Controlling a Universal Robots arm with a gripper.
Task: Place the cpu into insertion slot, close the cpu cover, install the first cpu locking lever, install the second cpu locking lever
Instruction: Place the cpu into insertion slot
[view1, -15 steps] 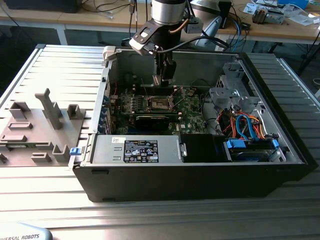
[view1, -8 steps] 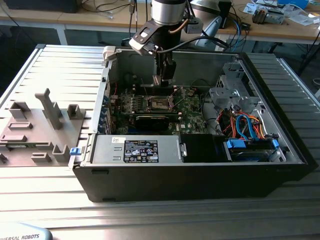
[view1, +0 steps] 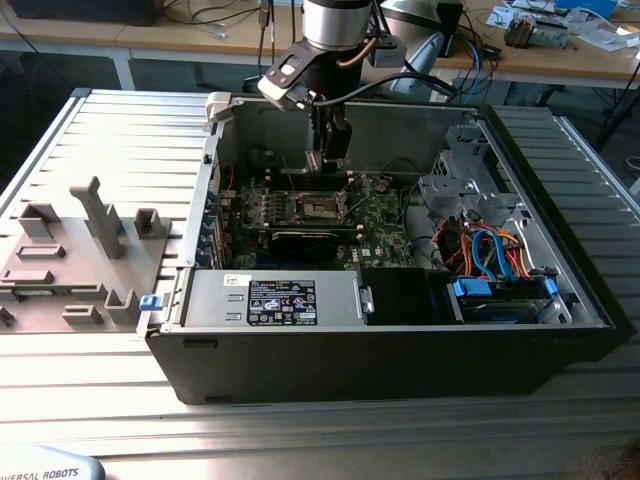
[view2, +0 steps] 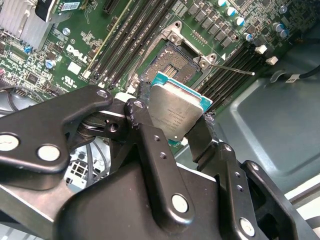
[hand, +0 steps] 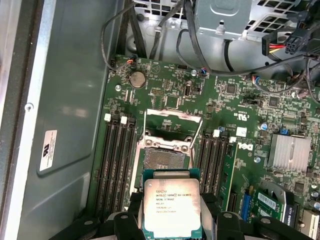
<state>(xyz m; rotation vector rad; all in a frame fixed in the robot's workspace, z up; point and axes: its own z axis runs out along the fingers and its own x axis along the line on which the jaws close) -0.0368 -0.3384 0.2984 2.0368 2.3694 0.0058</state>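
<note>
One cpu (hand: 172, 202) clamped edge-to-edge in the hand (view2: 175, 120), hovering just short of the open insertion slot (hand: 162, 160), not touching; cpu cover (hand: 167, 142) raised beyond. Risks landing tilted or off-centre if lowered askew, bending socket contacts or snagging the upright cover.

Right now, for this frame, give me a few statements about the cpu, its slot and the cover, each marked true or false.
1. The gripper is shut on the cpu. True.
2. The cpu sits in the insertion slot. False: the gripper holds it clear of the slot, whose recess lies bare.
3. The cpu cover is closed over the slot. False: it stands raised open.
4. Long memory slots flank the insertion slot on both sides. True.
</note>
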